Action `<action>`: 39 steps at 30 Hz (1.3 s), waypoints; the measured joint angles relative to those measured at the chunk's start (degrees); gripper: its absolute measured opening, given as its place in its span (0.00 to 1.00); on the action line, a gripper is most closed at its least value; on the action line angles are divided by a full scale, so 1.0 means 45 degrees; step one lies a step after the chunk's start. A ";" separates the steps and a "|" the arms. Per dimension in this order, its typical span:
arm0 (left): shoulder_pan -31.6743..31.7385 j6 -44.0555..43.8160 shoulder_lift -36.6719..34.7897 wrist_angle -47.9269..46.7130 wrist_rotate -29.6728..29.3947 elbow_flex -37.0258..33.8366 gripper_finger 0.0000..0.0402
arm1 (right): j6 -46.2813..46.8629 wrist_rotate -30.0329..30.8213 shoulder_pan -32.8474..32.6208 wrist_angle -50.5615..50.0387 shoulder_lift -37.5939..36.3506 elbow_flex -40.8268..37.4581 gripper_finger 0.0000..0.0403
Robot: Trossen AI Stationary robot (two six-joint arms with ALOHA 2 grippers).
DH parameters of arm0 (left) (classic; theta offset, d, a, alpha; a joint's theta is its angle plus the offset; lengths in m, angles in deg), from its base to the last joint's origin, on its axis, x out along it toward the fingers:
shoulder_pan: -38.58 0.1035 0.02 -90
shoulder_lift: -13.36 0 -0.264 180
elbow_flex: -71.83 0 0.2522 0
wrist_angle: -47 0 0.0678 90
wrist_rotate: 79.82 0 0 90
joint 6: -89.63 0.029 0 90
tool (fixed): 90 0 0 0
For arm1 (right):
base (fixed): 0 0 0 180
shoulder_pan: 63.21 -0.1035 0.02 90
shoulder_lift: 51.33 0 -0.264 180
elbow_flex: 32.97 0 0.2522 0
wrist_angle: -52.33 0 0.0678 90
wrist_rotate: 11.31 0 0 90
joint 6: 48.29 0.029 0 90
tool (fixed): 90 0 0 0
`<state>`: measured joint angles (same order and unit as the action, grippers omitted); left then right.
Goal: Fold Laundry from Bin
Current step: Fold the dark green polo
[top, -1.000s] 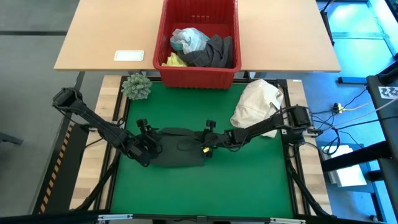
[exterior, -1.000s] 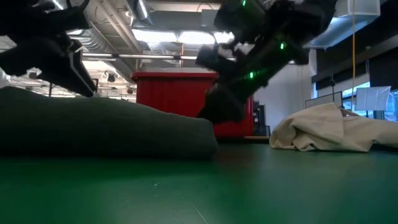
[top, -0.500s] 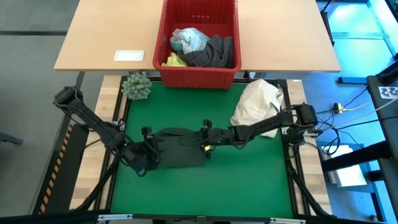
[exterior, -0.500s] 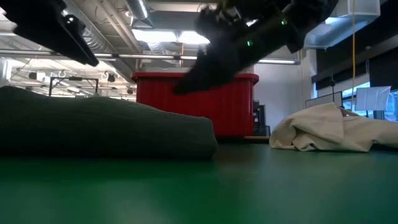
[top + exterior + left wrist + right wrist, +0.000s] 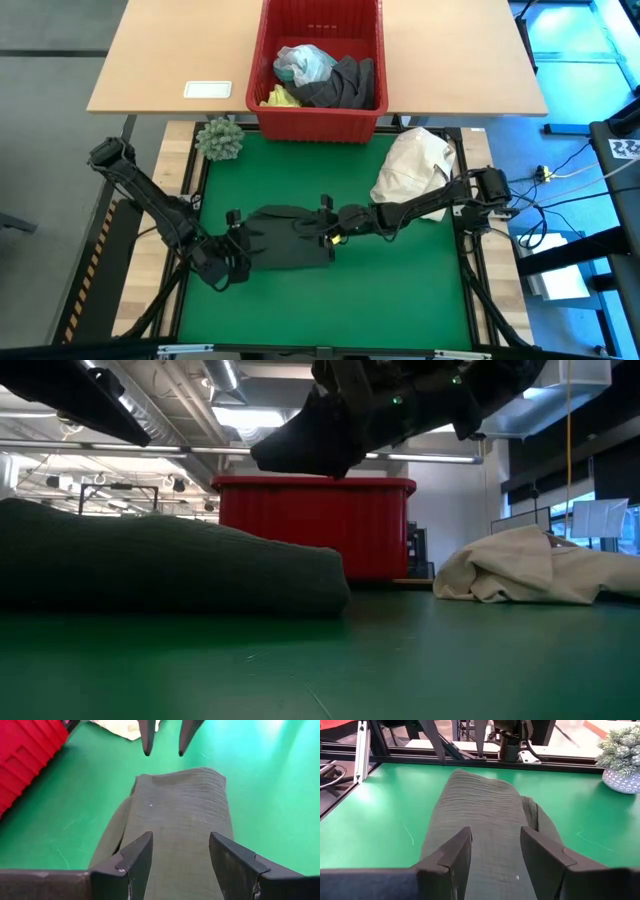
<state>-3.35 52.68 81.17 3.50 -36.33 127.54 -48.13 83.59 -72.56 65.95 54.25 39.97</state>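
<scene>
On the wooden table (image 5: 150, 60) beyond my green mat (image 5: 400, 290) stands the red bin (image 5: 320, 122), its near wall touching the mat's far edge. Inside it a grey garment (image 5: 345, 85) fills the right side, a turquoise garment (image 5: 305, 62) sits bunched at the upper left, and a scrap of yellow garment (image 5: 278, 97) shows at the near left corner. A white card (image 5: 208, 89) lies on the table left of the bin.

On the mat, right of centre and near the far edge, sits a cream bundle (image 5: 415, 165). In the middle lies the dark green garment (image 5: 290, 238), folded into a thick oblong, flat on the mat.

My left gripper (image 5: 232, 262) hovers at that garment's left end, fingers (image 5: 131, 865) spread apart with nothing between them; my wrist view shows the cloth below them, not pinched. My right gripper (image 5: 325, 222) hangs over the garment's right end, also parted and empty, its fingers (image 5: 451, 855) above the ribbed cloth. The two grippers face each other along the fold.

At the mat's far left corner sits a spiky green plant ball (image 5: 219, 139) in a pale pot.
</scene>
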 joint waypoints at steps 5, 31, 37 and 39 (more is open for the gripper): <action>0.0227 -0.0849 0.0000 0.0649 -0.0013 0.0000 0.47 | 0.0000 -0.0002 0.0001 -0.0136 0.0077 0.0015 0.42; 0.0566 -0.2454 0.3108 0.2897 0.4429 0.0012 0.47 | -0.1803 0.0489 0.0742 -0.5945 0.1519 0.2996 0.01; 0.0566 -0.4549 0.3206 0.0818 0.5646 0.0015 0.47 | -0.1616 0.0804 0.1442 -0.7096 0.2139 0.2954 0.01; 0.0533 -0.5081 0.3206 -0.0241 0.5776 0.0015 0.47 | -0.1474 0.0920 0.1476 -0.7402 0.2267 0.2973 0.01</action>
<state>-0.95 29.81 95.60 2.41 -10.34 127.61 -54.76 87.72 -65.92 32.64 64.45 53.35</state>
